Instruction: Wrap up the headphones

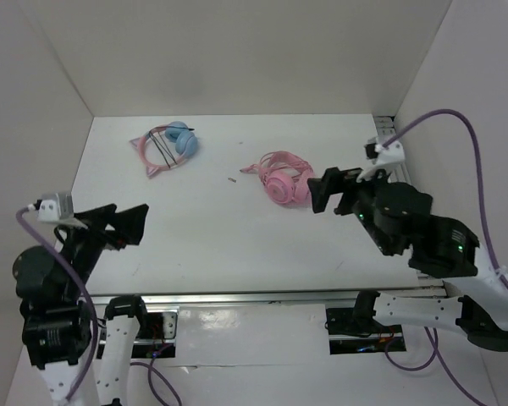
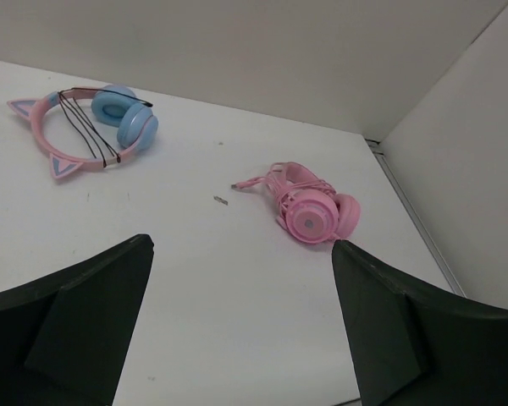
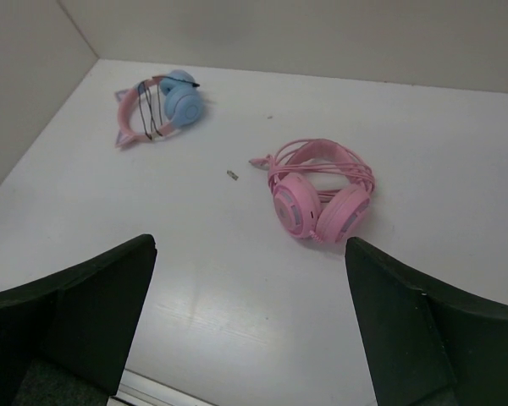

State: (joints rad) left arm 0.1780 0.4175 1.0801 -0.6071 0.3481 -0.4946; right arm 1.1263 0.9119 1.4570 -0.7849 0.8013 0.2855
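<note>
The headphones point(image 1: 171, 145) with light blue ear cups and a pink cat-ear headband lie at the far left of the white table, their black cable wound across the headband. They also show in the left wrist view point(image 2: 93, 125) and the right wrist view point(image 3: 159, 110). My left gripper point(image 1: 123, 222) is open and empty near the table's front left, far from them. My right gripper point(image 1: 334, 190) is open and empty, held above the table at the right. In the wrist views the left gripper point(image 2: 241, 254) and the right gripper point(image 3: 250, 254) have nothing between their jaws.
All-pink headphones point(image 1: 284, 178) with their cable wound around them lie right of centre, just left of my right gripper; they also show in the wrist views point(image 2: 309, 207) point(image 3: 322, 194). A small loose piece point(image 1: 232, 178) lies between the two headphones. White walls enclose the table.
</note>
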